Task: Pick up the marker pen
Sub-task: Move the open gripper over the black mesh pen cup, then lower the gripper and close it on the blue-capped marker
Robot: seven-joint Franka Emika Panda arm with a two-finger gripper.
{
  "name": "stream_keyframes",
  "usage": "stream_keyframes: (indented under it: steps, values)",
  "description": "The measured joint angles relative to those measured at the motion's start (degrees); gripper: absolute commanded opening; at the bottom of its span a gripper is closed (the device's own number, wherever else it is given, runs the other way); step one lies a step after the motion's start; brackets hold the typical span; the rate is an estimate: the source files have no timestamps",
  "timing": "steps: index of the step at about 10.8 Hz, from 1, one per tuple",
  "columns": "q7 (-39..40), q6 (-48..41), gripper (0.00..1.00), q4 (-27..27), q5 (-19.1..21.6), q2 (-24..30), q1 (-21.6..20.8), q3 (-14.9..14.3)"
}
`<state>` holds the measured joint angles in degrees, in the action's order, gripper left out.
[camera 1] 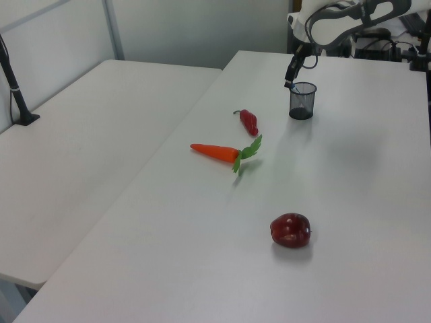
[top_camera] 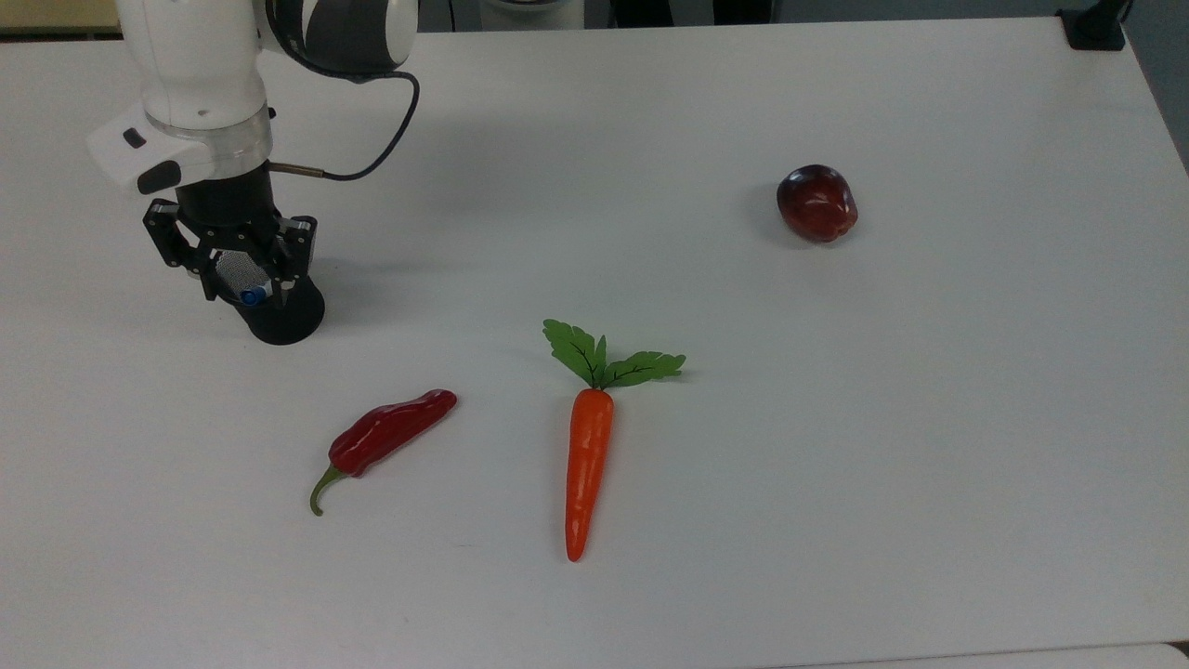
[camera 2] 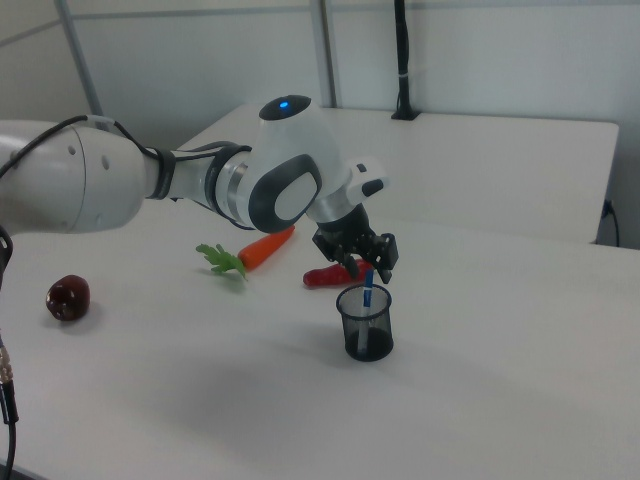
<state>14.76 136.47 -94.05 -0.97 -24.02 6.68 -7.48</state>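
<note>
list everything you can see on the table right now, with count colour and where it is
marker pen: 1, white with blue cap, standing in the mesh cup
mesh cup: 1, black, top view's left part of the table
chili pepper: 1, red with green stem, lying below the cup in the top view
carrot: 1, orange with green leaves, top view's centre
apple: 1, dark red, top view's upper right
table: 1, white, under everything
gripper: 1, black, fingers open around the pen's top at the cup's mouth
</note>
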Motion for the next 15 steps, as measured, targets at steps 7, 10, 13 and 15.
stream_keyframes:
  steps: [7, 10, 13, 15]
  values:
    - [0.00, 0.14, 0.19, 0.14, 0.20, -0.26, -0.02, 0.25]
    - [0.00, 0.16, 0.14, 0.32, 0.39, -0.25, -0.03, 0.26]
    - [0.00, 0.16, 0.14, 0.62, 0.65, 0.02, -0.03, 0.26]
    - [0.00, 0.16, 0.14, 0.83, 0.76, 0.64, -0.01, 0.26]
